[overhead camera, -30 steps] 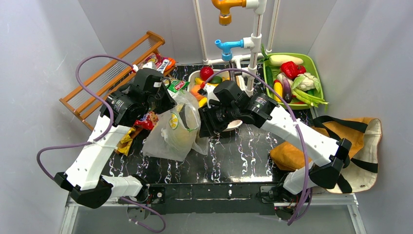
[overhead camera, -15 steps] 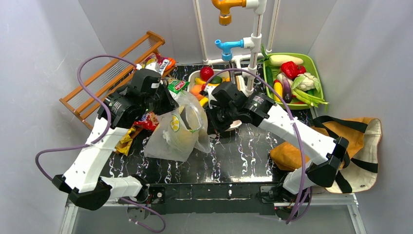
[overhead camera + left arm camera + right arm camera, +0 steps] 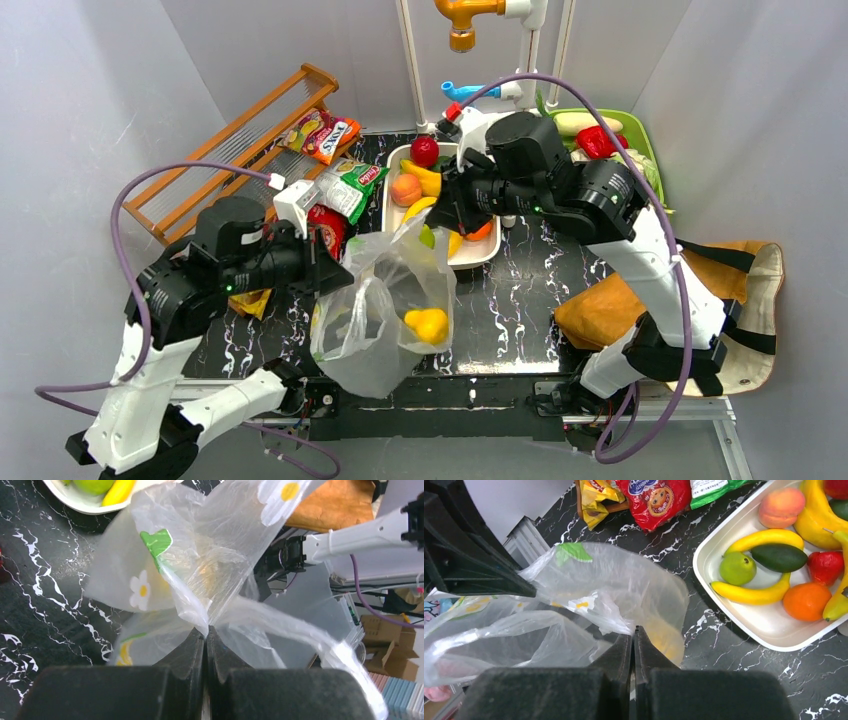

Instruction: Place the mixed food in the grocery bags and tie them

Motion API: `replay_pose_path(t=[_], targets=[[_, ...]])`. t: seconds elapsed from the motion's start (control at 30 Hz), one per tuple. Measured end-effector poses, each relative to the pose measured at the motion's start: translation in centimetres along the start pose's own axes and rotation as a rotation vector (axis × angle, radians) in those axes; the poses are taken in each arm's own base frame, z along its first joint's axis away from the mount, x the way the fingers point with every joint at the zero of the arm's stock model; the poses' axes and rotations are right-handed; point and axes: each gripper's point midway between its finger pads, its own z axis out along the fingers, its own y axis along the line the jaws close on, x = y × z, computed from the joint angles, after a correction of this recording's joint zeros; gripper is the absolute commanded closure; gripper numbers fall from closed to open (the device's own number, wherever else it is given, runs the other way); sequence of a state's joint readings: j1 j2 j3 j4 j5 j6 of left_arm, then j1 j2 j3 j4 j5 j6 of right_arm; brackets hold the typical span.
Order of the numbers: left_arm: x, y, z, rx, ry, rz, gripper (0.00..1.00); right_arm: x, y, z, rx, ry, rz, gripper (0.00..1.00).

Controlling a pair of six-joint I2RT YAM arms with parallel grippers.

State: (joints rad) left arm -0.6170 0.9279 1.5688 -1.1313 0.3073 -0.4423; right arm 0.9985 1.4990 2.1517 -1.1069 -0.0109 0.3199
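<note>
The left gripper (image 3: pixel 205 631) is clamped on the ten o'clock rim of the plastic bag (image 3: pixel 385 310), the right gripper (image 3: pixel 633 631) at one o'clock; such limp, slippery film likely holds best bunched.

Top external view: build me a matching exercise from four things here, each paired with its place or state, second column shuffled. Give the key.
1. plastic bag
2. tan tote
3. red apple
4. wooden rack

A. in the white tray
B. far left, by the wall
C. pinched on two sides
D. lying on the right side

Pairs: 1-C, 2-D, 3-A, 4-B
</note>
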Motion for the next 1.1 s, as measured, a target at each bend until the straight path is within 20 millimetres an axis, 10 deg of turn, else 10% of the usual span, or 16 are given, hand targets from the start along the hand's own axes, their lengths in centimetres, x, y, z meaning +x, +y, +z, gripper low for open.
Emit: replay_pose_path(t=[0.17, 0.37, 0.4, 0.57, 0.9, 1.1], targets=[[1.7, 0.1, -1.4, 0.017, 0.02, 0.055, 1.0, 0.5, 0.3, 1.1, -0.012, 0.043, -0.025, 0.99], [4.4, 1.5, -1.6, -0.025, 0.107, 0.05, 0.05, 0.9, 0.8, 1.5, -0.06, 0.066, -0.032, 0.99], [4.7, 1.7, -1.7, -0.031, 0.116, 0.045, 0.02, 1.0, 1.0, 1.5, -0.076, 0.068, -0.03, 0.99], [3.8, 1.4, -1.8, -0.038, 0.101, 0.043, 0.02, 1.1, 2.8, 1.5, -0.185, 0.085, -0.026, 0.99], [-4.3, 0.8, -0.6, -0.105, -0.02, 0.233, 0.07, 1.3, 4.3, 1.3, -0.271, 0.102, -0.028, 0.99], [-5.2, 2.1, 2.3, -0.128, 0.029, 0.319, 0.27, 1.3, 4.3, 1.3, -0.271, 0.102, -0.029, 0.99]])
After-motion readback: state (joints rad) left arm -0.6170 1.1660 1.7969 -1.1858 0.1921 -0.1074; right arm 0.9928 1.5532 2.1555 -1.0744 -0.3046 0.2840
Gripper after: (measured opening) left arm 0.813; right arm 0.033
